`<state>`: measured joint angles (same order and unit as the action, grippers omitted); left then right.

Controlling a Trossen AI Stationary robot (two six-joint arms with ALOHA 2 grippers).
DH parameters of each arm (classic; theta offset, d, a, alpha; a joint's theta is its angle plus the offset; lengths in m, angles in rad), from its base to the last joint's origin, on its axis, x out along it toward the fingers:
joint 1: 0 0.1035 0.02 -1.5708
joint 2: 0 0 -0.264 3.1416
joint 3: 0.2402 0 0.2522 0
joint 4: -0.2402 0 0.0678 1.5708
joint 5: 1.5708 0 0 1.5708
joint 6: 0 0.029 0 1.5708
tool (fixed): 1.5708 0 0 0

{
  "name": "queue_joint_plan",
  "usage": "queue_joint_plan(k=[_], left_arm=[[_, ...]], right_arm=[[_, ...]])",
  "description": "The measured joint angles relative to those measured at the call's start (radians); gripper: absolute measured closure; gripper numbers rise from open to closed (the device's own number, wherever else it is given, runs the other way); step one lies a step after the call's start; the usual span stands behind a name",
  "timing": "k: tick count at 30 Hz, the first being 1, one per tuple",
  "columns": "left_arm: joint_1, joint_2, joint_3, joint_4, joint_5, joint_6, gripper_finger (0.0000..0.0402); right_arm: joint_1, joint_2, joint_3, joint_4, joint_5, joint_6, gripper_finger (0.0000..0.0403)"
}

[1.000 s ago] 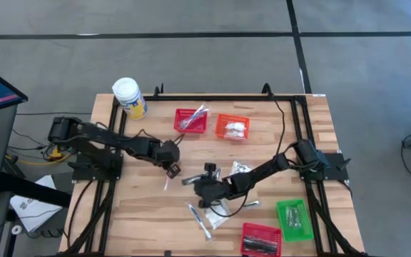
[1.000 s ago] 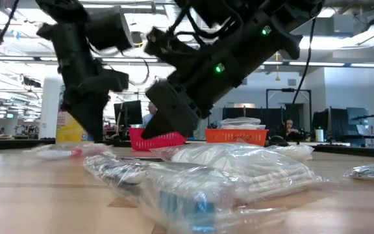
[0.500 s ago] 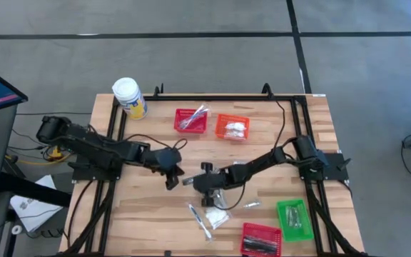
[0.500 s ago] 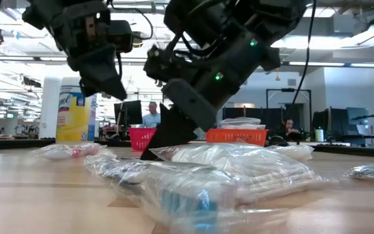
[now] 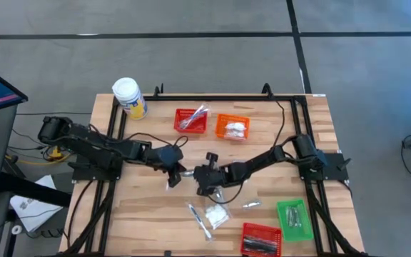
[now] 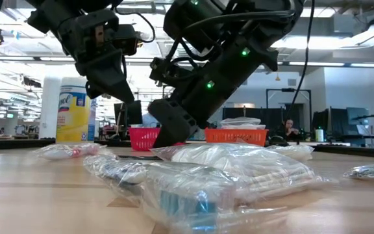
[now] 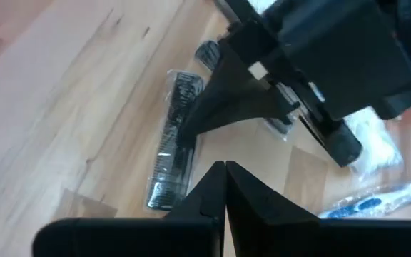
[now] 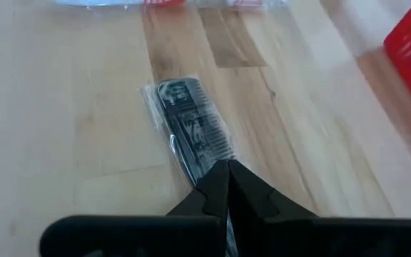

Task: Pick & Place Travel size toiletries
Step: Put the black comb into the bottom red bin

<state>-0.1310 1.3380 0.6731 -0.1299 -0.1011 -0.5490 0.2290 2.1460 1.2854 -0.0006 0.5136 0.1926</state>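
A light wooden table [image 5: 141,207] with a black frame stands on a grey floor. At its far left corner is a yellow jar [image 5: 130,98] with a white lid, seen in the low view with a printed label. Along the far edge sit a red basket [image 5: 190,120] and, just to its right, an orange basket [image 5: 232,128]. At the near right corner a green basket [image 5: 292,218] stands beside another red basket [image 5: 260,239]. Behind the table, the low view shows an office with what may be seated people.

four baskets [image 5: 191,120]; one jar [image 5: 128,97]; two arms [image 5: 105,146].
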Motion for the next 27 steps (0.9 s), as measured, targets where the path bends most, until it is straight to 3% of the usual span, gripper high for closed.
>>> queue_joint_plan(k=[8, 14, 19, 24, 27], left_arm=[[0.000, 0.000, 0.000, 0.015, -0.032, 0.028, 0.0401], [0.003, 0.022, 0.001, 0.050, -0.067, 0.025, 0.0397], [0.010, 0.123, 0.000, 0.103, 0.062, 0.011, 0.0371], [0.035, 0.229, 0.000, 0.221, 0.321, 0.005, 0.0337], [0.056, 0.269, 0.001, 0.223, 0.344, -0.022, 0.0334]], right_arm=[[0.066, 0.000, 0.000, 0.058, 0.033, -0.057, 0.0403], [0.092, 0.001, -0.065, 0.131, 0.092, 0.004, 0.0403], [0.078, 0.000, -0.155, 0.272, 0.083, 0.044, 0.0403], [0.054, 0.000, -0.155, 0.271, -0.017, 0.060, 0.0403], [0.049, -0.001, -0.155, 0.271, -0.018, 0.056, 0.0403]])
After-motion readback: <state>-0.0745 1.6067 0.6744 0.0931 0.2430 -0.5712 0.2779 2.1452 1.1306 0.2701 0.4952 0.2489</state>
